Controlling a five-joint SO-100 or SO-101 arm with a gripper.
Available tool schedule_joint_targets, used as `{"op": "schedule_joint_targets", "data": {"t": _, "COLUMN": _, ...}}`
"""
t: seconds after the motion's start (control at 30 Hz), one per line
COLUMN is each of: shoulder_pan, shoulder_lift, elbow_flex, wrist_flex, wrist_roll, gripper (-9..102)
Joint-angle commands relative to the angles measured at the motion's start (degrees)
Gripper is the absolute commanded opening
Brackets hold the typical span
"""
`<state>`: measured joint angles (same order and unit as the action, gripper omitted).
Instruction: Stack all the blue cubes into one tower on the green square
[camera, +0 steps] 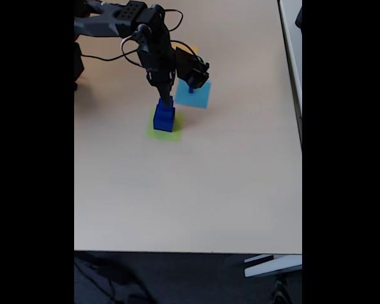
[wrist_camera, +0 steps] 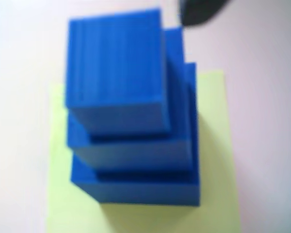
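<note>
Blue cubes (wrist_camera: 116, 68): matt, plastic-like, faint fine ridging on the top face; green square (wrist_camera: 216, 145): flat, matt, paper-like sheet; table (camera: 196, 190): smooth pale surface, soft sheen; arm (camera: 123, 19): black plastic, dull finish.

I seem to be working in an office or a small lab room, not a home. My arm (camera: 123, 25) stands on a wide, plain beige table (camera: 190, 190) with a smooth laminate-looking top and a straight front edge, the sort of desk found in workrooms. Below that edge the fixed view shows dark grey floor (camera: 177, 278), possibly carpet, and a pale bar (camera: 272, 266) low at the right, perhaps part of furniture. Flat coloured paper squares, lime-green (camera: 175, 133) and light-blue (camera: 196, 96), lie on the tabletop like test markers. Black cables (camera: 111, 57) trail from my arm.
</note>
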<state>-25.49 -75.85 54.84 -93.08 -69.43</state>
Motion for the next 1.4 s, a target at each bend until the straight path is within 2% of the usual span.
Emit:
{"op": "schedule_joint_targets", "data": {"t": 0.0, "shoulder_pan": 2.3, "shoulder_lift": -6.9, "elbow_flex": -5.0, "wrist_flex": -1.3, "wrist_roll": 1.1, "gripper": 21}}
{"op": "schedule_joint_targets", "data": {"t": 0.17, "shoulder_pan": 5.4, "shoulder_lift": -9.7, "elbow_flex": -8.9, "wrist_flex": -2.4, "wrist_roll": 0.1, "gripper": 20}}
{"op": "schedule_joint_targets", "data": {"t": 0.37, "shoulder_pan": 15.5, "shoulder_lift": -6.4, "elbow_flex": -16.3, "wrist_flex": 1.0, "wrist_roll": -6.4, "gripper": 22}}
{"op": "schedule_joint_targets", "data": {"t": 0.5, "shoulder_pan": 21.3, "shoulder_lift": 0.1, "elbow_flex": -18.9, "wrist_flex": 5.2, "wrist_roll": -12.2, "gripper": 22}}
{"op": "schedule_joint_targets", "data": {"t": 0.67, "shoulder_pan": 26.4, "shoulder_lift": 15.6, "elbow_flex": -30.8, "wrist_flex": 11.1, "wrist_roll": -13.6, "gripper": 23}}
{"op": "schedule_joint_targets", "data": {"t": 0.77, "shoulder_pan": 28.6, "shoulder_lift": 20.7, "elbow_flex": -32.5, "wrist_flex": 14.3, "wrist_roll": -15.0, "gripper": 23}}
{"op": "schedule_joint_targets", "data": {"t": 0.93, "shoulder_pan": 30.2, "shoulder_lift": 22.0, "elbow_flex": -28.6, "wrist_flex": 16.4, "wrist_roll": -16.9, "gripper": 23}}
{"op": "schedule_joint_targets", "data": {"t": 1.07, "shoulder_pan": 29.7, "shoulder_lift": 20.6, "elbow_flex": -25.1, "wrist_flex": 13.5, "wrist_roll": -14.8, "gripper": 30}}
{"op": "schedule_joint_targets", "data": {"t": 1.13, "shoulder_pan": 28.8, "shoulder_lift": 20.1, "elbow_flex": -24.1, "wrist_flex": 11.5, "wrist_roll": -11.2, "gripper": 30}}
{"op": "schedule_joint_targets", "data": {"t": 1.37, "shoulder_pan": 25.1, "shoulder_lift": 21.6, "elbow_flex": -19.8, "wrist_flex": 10.5, "wrist_roll": -11.1, "gripper": 19}}
